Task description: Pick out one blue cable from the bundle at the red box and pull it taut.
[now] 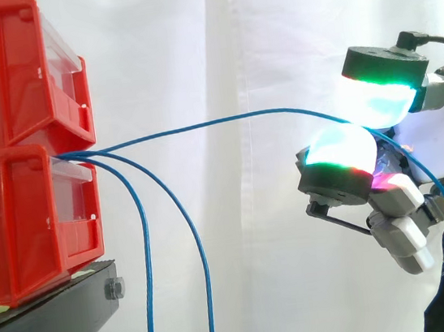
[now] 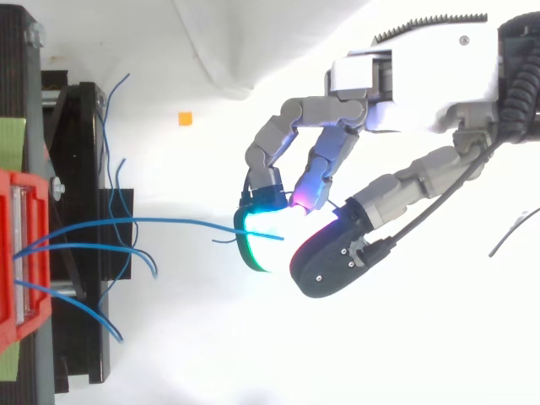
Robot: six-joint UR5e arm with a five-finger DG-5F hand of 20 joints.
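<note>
Item: hand (image 2: 422,67), entering from the upper right of the top view and seen at the right edge of the side view. Fingers curled inward, with the glowing cyan-green fingertips (image 1: 339,155) brought close together and pinching a blue cable (image 1: 224,120) between the pads; a further tip behind them glows magenta. Item: the held blue cable, leaving the front of the lower of two stacked red bins (image 1: 18,234) at the left of the frame. It crosses the middle of the side view in a shallow upward arc, not fully straight, to the pads at centre right. Beyond the pads the same cable drops toward the lower right corner. In the top view it runs almost level from the bin at the left edge to the pads near the centre. Item: loose blue cables (image 1: 207,282), two in the side view, starting at the same bin opening and hanging down to the bottom edge at lower left, well apart from the hand. In the top view several loose ends lie curled over the stand. Item: black stand (image 1: 54,319), carrying the bins, lower left. Item: white curtain (image 1: 253,31), behind everything. Item: small orange square (image 2: 184,118), upper left of the top view, apart from the cables.
</note>
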